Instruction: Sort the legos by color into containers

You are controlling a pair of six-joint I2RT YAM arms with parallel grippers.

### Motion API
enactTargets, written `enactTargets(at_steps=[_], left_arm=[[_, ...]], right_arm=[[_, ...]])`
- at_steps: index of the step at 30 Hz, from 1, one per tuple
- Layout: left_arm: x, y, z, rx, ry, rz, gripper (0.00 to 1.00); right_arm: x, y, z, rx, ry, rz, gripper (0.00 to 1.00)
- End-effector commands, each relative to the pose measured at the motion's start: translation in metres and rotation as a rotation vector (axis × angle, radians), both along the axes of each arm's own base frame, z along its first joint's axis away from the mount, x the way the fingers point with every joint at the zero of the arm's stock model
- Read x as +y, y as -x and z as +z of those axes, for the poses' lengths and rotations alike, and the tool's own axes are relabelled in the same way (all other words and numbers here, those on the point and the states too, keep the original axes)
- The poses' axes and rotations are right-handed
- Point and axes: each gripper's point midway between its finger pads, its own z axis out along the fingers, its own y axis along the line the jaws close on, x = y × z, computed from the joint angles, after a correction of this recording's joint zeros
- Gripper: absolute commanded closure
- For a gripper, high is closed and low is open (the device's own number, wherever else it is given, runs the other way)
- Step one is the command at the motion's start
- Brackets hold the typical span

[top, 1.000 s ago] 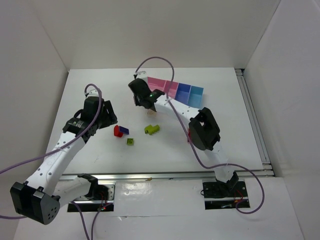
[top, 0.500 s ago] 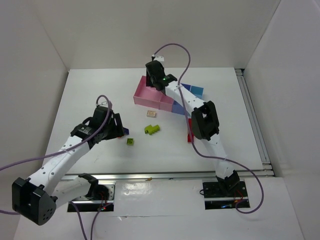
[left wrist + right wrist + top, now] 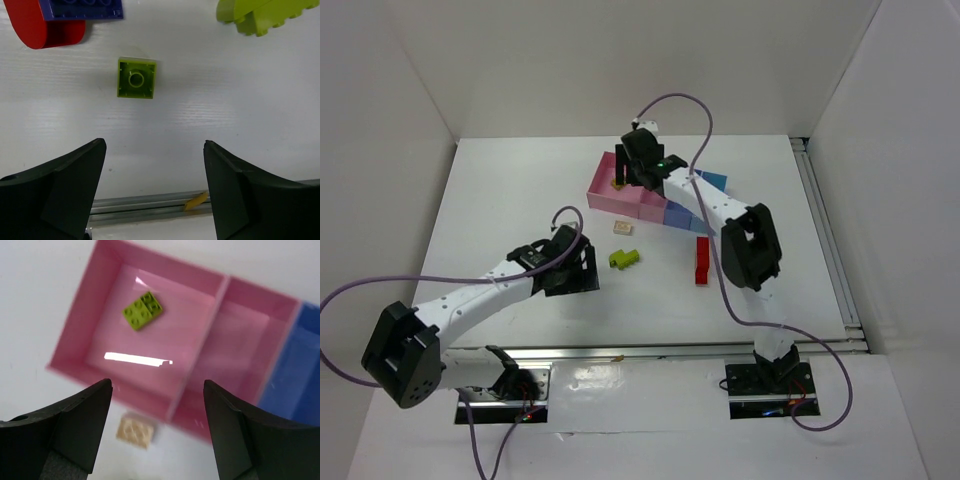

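My left gripper [image 3: 155, 145] is open just above the table, with a small lime-green lego [image 3: 136, 78] lying ahead of its fingers. A red lego [image 3: 45, 30] with a dark blue one [image 3: 82, 9] on it lies at the upper left, and a larger lime lego [image 3: 265, 15] at the upper right. My right gripper [image 3: 158, 384] is open and empty above the containers. A flat lime lego [image 3: 143, 310] lies in the large pink bin [image 3: 75, 335]. A cream lego [image 3: 135, 430] sits on the table just outside that bin.
A long red brick [image 3: 702, 260] lies right of the larger lime lego [image 3: 624, 258]. The smaller pink [image 3: 250, 335] and blue [image 3: 305, 365] compartments adjoin the big bin. The table's metal front rail [image 3: 150, 205] runs close below my left gripper [image 3: 575, 272].
My right gripper moved across above the large pink bin and opened; the flat lime lego now lies inside. My left gripper moved right over the small lime lego and opened wider.
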Motion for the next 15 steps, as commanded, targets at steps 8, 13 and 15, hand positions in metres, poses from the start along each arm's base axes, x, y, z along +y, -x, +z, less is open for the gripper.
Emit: enactTargets(at_steps=[8,13,15], left_arm=[[-0.001,-0.016,-0.031,-0.002,-0.069,0.022,0.19],[0.003,-0.028,-0.044,-0.005,-0.131,0.037,0.24],[0.002,-0.028,-0.05,0.012,-0.144,0.036,0.24]], right_arm=[[-0.06,0.061,0.117,-0.141,-0.113,-0.052,0.15],[-0.067,0.07,0.12,-0.14,-0.102,-0.047,0.15],[-0.072,0.075,0.109,-0.109,-0.064,-0.052,0.15]])
